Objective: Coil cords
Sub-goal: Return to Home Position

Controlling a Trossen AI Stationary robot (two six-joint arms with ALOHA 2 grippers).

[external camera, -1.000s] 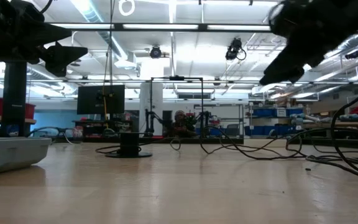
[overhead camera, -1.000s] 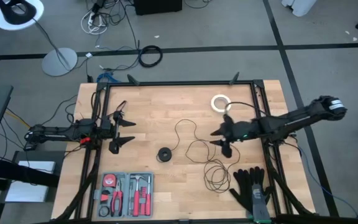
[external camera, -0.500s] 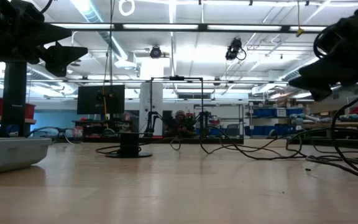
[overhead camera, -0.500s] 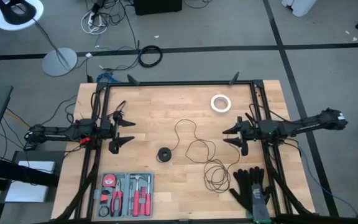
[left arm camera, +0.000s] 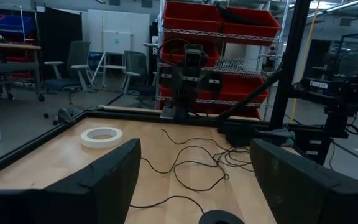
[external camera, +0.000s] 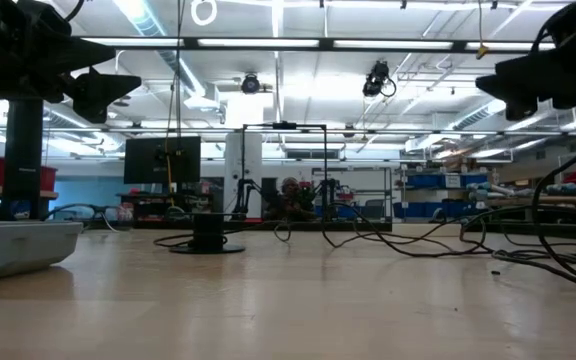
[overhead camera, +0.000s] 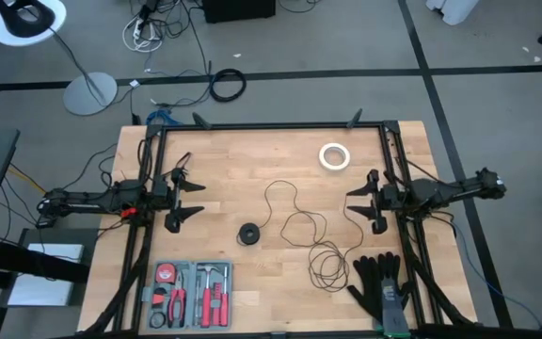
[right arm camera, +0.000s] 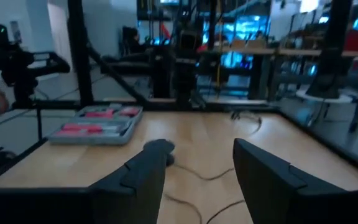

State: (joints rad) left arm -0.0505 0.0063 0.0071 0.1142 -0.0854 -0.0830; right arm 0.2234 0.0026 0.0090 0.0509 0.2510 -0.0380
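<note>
Plainly, left gripper [overhead camera: 194, 201] and right gripper [overhead camera: 361, 206] fingers gape wide, empty.

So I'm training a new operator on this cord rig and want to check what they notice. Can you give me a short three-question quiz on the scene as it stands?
1. True or false: the right tool is shut on the black cord.
2. Which lies nearest the left tool? A) white tape ring B) tool tray C) black gloves
3. How many tools hold nothing?

Key
1. False: it is open and clear of the cord.
2. B.
3. Two: both are open, raised above the wood.
</note>
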